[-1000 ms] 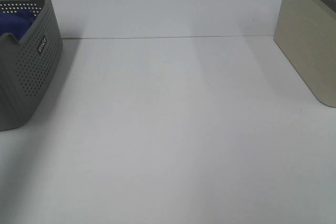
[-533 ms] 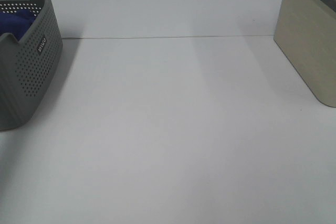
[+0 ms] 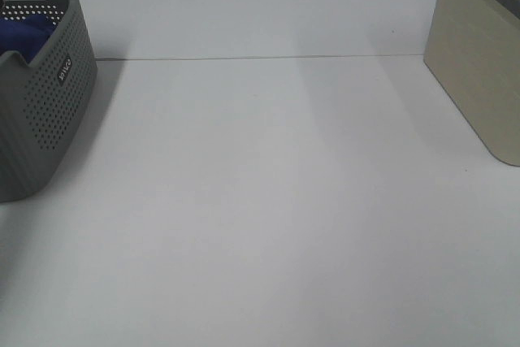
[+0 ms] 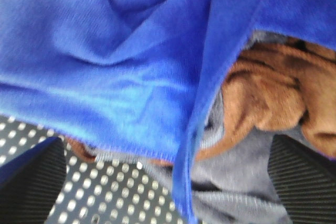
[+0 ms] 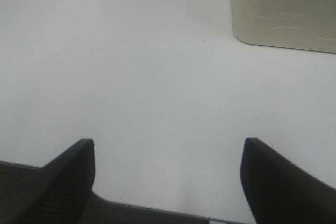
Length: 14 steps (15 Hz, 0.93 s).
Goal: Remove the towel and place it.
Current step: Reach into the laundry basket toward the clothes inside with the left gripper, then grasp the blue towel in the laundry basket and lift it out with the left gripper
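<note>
From the high view, only a blue patch of the towel (image 3: 24, 34) shows inside the grey basket (image 3: 49, 111). The left wrist view shows it lying over a brown cloth (image 4: 268, 98), close before the left gripper (image 4: 168, 182), whose fingers stand wide apart. The right gripper (image 5: 170, 182), also spread, hangs far from the basket.

Soft, even light on the white table (image 3: 268, 201); faint shadow right of the basket (image 3: 49, 95). Left wrist view close and blurred, with sheen on the towel (image 4: 105, 51).
</note>
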Motion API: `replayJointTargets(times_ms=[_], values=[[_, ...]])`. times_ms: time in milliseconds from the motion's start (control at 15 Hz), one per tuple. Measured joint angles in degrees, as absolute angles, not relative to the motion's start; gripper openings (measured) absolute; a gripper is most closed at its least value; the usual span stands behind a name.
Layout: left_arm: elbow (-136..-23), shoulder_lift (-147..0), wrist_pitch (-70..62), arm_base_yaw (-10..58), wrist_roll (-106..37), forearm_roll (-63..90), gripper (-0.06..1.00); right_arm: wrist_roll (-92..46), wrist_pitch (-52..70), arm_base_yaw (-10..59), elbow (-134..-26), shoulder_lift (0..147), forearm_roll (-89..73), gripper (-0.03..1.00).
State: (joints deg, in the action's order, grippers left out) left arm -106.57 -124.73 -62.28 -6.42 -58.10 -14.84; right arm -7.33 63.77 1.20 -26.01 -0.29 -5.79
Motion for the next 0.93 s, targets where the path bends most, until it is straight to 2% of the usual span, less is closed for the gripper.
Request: replayJointTargets(times_ms=[267, 400, 533, 667, 733, 933], values=[[-106.6, -127.2, -62.1, -6.4, -58.4, -14.8, 0.92, -7.3, 63.8, 1.2, -26.0, -0.3, -5.8, 0.75], [-106.6, -127.3, -62.6, -6.4, -58.5, -14.8, 0.8, -7.3, 63.8, 1.2, -26.0, -0.3, -5.8, 0.75], [-106.6, -127.3, -63.4, -6.4, -58.5, -15.4, 0.54, -7.3, 63.8, 1.2, -26.0, -0.3, -5.8, 0.75], [-106.6, -127.3, -65.0, -6.9, -58.3, -15.5, 0.38, -7.3, 63.8, 1.2, -26.0, -0.3, -5.8, 0.75], [-106.6, -127.3, -65.8, -7.3, -58.3, -15.5, 0.33, -7.3, 63.8, 1.2, -26.0, -0.3, -5.8, 0.75], [-106.6, -127.3, -66.3, -9.3, -58.3, -13.3, 0.3, -7.3, 63.8, 1.2, -26.0, -0.3, -5.8, 0.75]])
